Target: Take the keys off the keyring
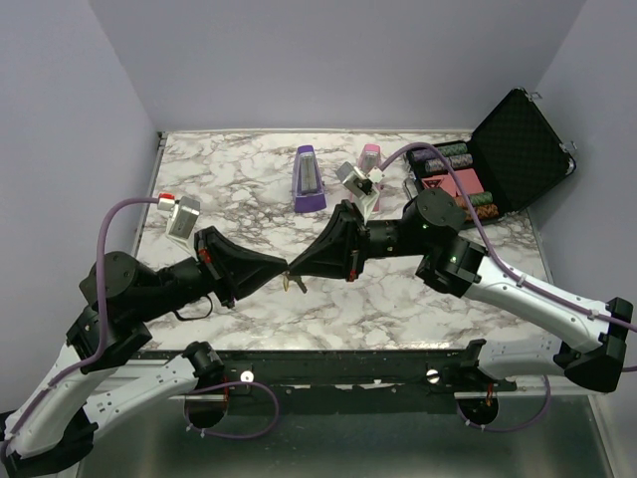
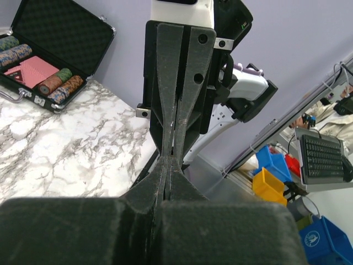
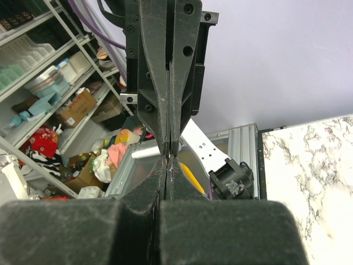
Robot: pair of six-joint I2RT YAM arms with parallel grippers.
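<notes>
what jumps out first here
The left pincer and right pincer, both shut, meet tip to tip over the middle of the marble table, with tiny keys just below the tips. Next come the purple metronome behind them and the open black case of poker chips at the far right corner.

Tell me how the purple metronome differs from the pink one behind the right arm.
The purple metronome shows in full, its front face open to the top camera; the pink metronome is mostly hidden behind the right arm's wrist camera. The purple one stands near the middle of the table; the pink one sits further right, nearer the open chip case. Both are on the far half of the table.
</notes>
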